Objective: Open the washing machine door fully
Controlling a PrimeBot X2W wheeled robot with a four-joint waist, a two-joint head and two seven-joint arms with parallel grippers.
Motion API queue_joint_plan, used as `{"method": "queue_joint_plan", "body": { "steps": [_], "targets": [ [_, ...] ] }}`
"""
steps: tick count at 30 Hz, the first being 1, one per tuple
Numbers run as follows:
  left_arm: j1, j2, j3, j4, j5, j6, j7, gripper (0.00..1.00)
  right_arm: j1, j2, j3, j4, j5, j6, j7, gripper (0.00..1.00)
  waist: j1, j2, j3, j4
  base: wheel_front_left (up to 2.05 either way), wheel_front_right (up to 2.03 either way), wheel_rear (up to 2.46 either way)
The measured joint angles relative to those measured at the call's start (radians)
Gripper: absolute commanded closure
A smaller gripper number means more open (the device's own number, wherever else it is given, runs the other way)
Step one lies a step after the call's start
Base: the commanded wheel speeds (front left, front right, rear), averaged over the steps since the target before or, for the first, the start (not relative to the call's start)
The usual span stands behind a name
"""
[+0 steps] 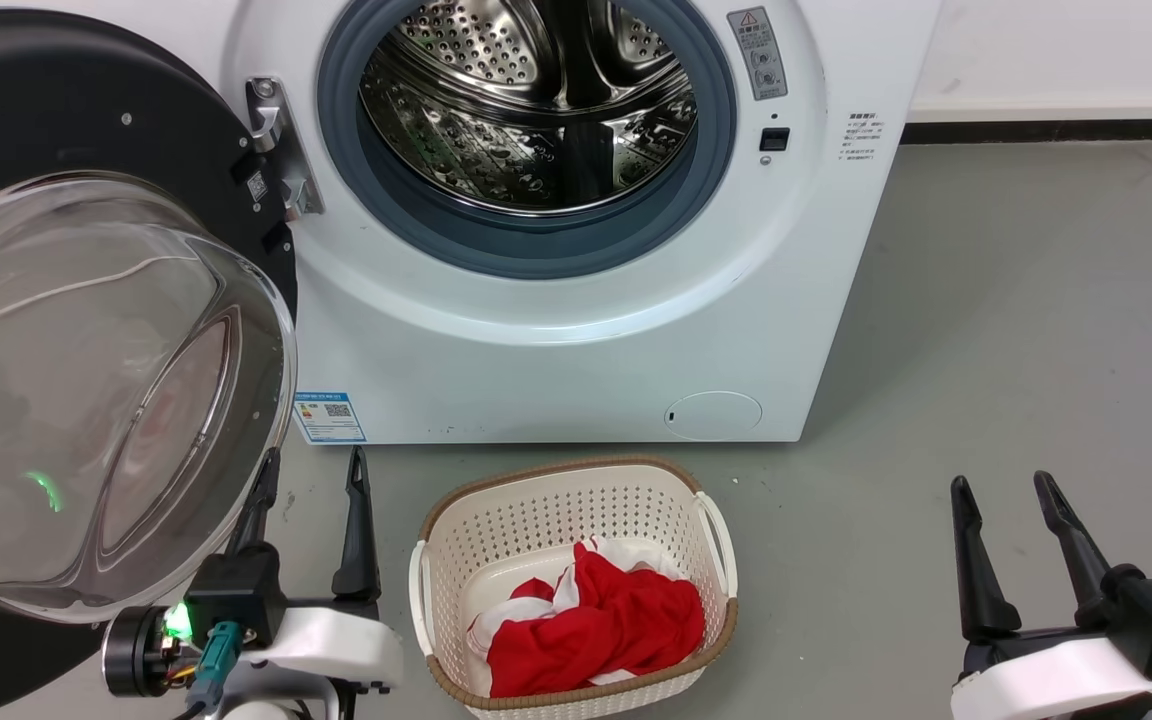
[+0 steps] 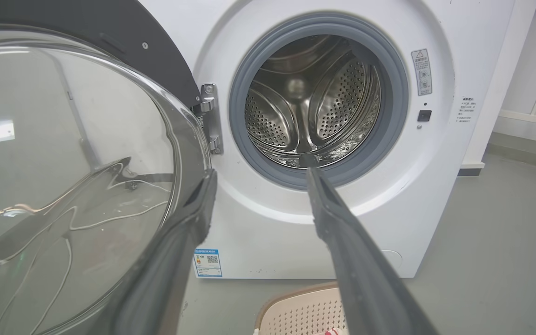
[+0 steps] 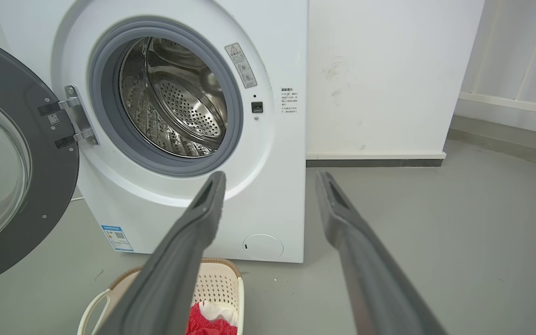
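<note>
The washing machine door (image 1: pixel 56 120) is swung wide to the left, its clear glass bowl (image 1: pixel 106 390) bulging toward me and its metal hinge (image 1: pixel 276 150) on the white washing machine (image 1: pixel 556 350). The steel drum (image 1: pixel 536 100) stands exposed inside the grey gasket. My left gripper (image 1: pixel 314 470) is open just below the bowl's lower right edge; in the left wrist view one finger lies beside the bowl's rim (image 2: pixel 189 153), and contact is unclear. My right gripper (image 1: pixel 1006 490) hangs open over the floor at the lower right, holding nothing. The door (image 3: pixel 12 153) and drum (image 3: pixel 175 97) also appear in the right wrist view.
A cream laundry basket (image 1: pixel 576 480) with red and white cloth (image 1: pixel 606 620) sits on the grey floor before the machine, between my grippers. A white wall with a dark baseboard (image 1: pixel 1036 130) runs behind at the right. Open floor lies to the right.
</note>
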State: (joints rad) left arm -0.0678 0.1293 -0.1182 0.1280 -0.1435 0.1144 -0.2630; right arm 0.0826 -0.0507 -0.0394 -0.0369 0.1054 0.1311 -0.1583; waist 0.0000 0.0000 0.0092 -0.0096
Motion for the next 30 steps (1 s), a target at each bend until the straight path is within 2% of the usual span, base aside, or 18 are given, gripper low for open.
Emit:
{"method": "queue_joint_plan", "body": {
  "steps": [30],
  "targets": [
    [0.048, -0.044, 0.031, -0.034, 0.051, -0.027, 0.0, 0.0, -0.003, 0.0, 0.014, 0.019, -0.009, 0.0, 0.0, 0.0, 0.0, 0.0, -0.01, 0.021, 0.0, 0.0, 0.0]
  ]
}}
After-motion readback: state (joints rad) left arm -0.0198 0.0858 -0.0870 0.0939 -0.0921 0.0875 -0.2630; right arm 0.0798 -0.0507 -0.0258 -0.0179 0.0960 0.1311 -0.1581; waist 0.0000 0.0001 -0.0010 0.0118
